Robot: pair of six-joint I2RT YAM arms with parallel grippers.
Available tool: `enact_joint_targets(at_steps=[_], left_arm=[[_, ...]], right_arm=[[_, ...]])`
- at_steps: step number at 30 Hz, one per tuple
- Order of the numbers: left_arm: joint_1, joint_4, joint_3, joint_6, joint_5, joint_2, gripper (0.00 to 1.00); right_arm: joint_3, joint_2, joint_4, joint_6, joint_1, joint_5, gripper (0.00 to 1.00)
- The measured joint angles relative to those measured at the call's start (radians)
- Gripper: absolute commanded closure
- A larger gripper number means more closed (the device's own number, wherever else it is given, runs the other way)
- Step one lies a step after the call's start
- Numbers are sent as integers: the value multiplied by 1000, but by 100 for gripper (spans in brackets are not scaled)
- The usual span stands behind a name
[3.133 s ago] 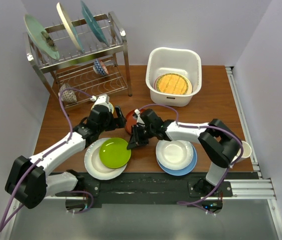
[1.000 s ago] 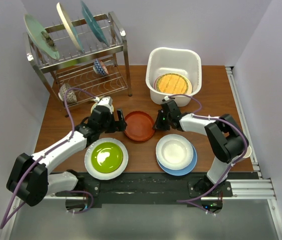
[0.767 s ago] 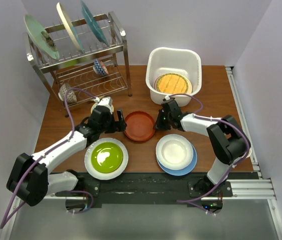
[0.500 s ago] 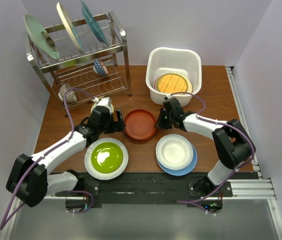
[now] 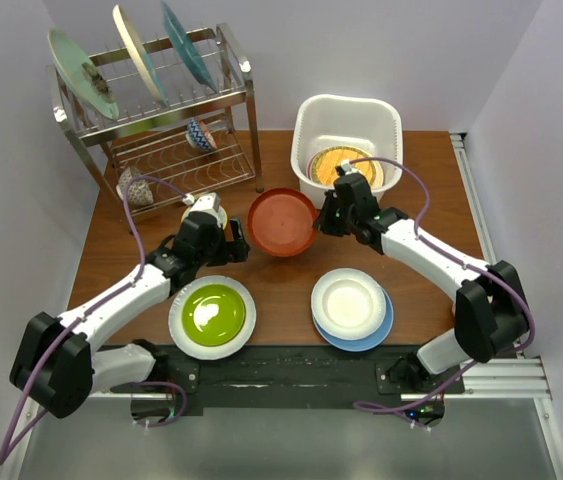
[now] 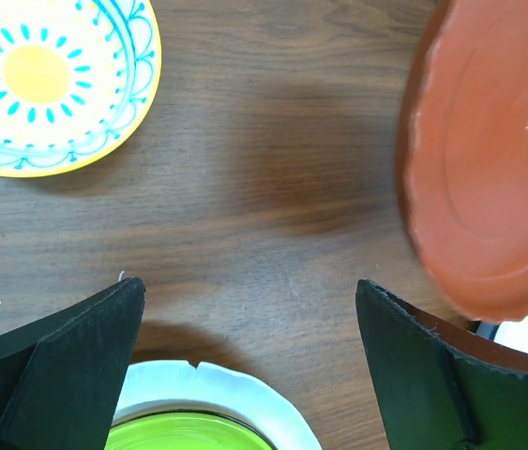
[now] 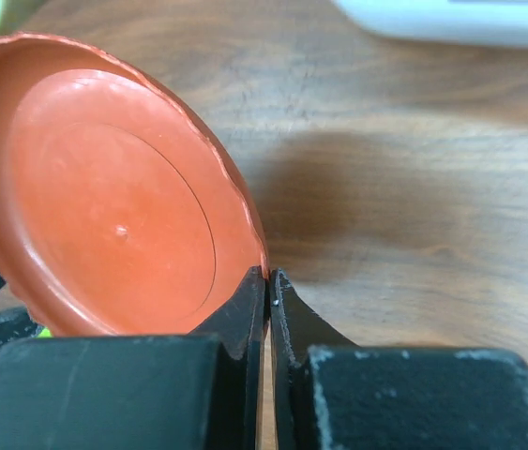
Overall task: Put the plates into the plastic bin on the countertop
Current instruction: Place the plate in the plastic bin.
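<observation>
My right gripper is shut on the rim of the brown plate and holds it tilted above the table, just left of the plastic bin. A yellow woven-look plate lies in the bin, partly hidden by the right arm. My left gripper stands open over bare wood with nothing between its fingers, just behind the lime green plate, which rests on a white plate. Another white plate sits on a blue plate.
A two-tier steel wire rack stands at the back left with three plates upright on top and bowls on its lower tier. A yellow-and-blue patterned bowl sits on the wood left of the left gripper. Walls close in both sides.
The right gripper has lifted the brown plate off the table and carried it back toward the bin, tilting it up. The left arm has barely moved.
</observation>
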Motion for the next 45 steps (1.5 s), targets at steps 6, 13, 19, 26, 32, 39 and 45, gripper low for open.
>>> enact_joint_targets(at_steps=[6,13,19,26,32,39,45], left_arm=[[0,0,0,0,0,-7,0],[0,3,-12,0,1,-6,0],[0,3,-16,0,3,-6,0],[0,5,-21,0,7,-3,0],[0,5,-24,0,10,0,0],[0,5,-25,0,10,5,0],[0,5,-25,0,10,6,0]], right_arm=[[95,0,-72,-47,-5,71,100],[203,3,-110,-89,-80,85,100],[280,51,-115,-103,-185,59,100],[324,136,-124,-103,-293,-6,100],[375,170,-123,-101,-367,-63,100],[435,220,-116,-98,-416,-86,100],[502,309,-119,-99,-440,-85,100]])
